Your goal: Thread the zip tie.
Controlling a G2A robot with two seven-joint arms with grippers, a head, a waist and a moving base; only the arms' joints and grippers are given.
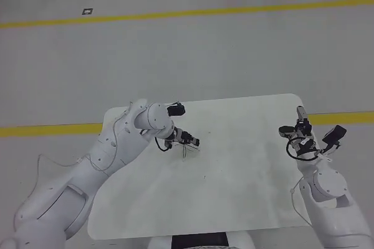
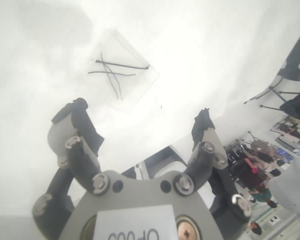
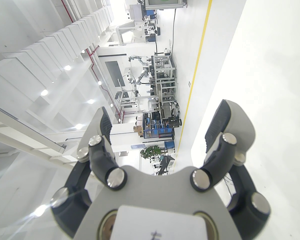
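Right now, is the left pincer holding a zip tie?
No, the left pincer is open and empty; the black zip ties lie in the clear tray.

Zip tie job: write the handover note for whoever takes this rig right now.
Left gripper: open, empty, hanging over the table close to the clear tray.
Right gripper: open, empty, at the table's right edge, facing out into the room.
Zip ties: several black ones lying crossed in the tray, all loose.
Done: nothing; no tie picked up or threaded.
Left: pick one tie from the tray, likely with the left gripper, then feed its tail through its head.
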